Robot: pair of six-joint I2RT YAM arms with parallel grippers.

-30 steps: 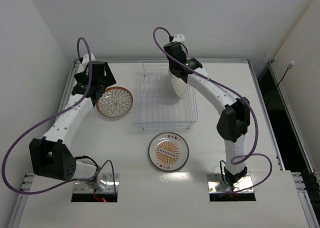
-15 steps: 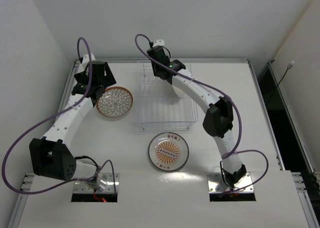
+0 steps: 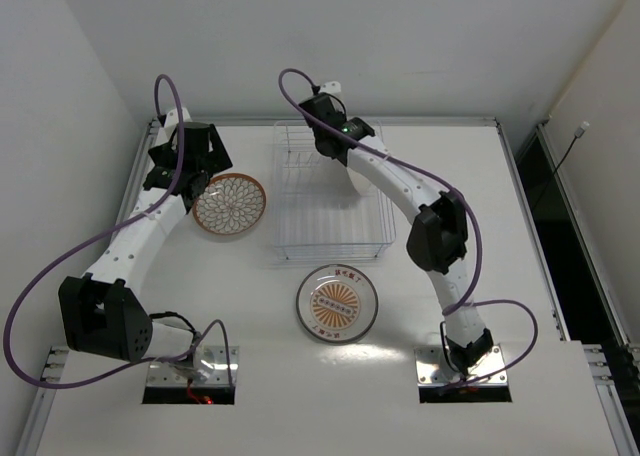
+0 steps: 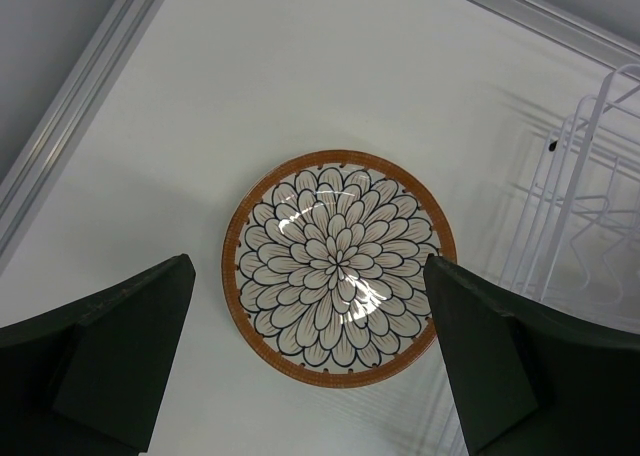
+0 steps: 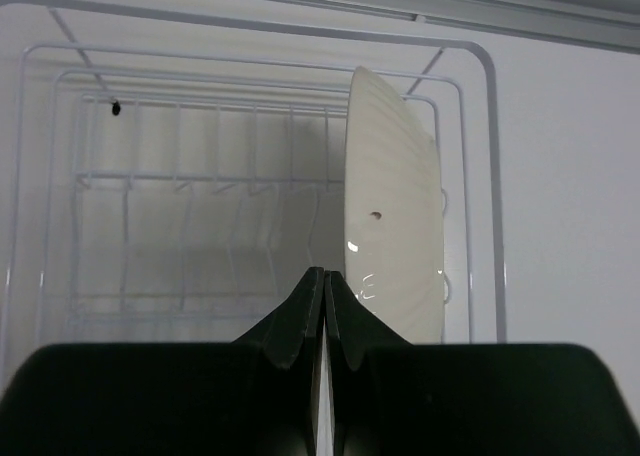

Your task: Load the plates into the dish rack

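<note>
On my overhead view the dish rack sits toward 12 o'clock, with one plate on edge inside it at its 3 o'clock side. A second plate lies at the rack's 9 o'clock, a third plate at 6 o'clock.

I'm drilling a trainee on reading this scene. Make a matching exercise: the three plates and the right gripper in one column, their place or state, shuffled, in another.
1. petal plate
2. sunburst plate
3. pale-backed plate
4. right gripper

A. shut, above the dish rack
B. standing on edge in the rack
C. flat on the table, left of the rack
D. flat on the table, at the rack's near side

Pairs: 1-C, 2-D, 3-B, 4-A
</note>
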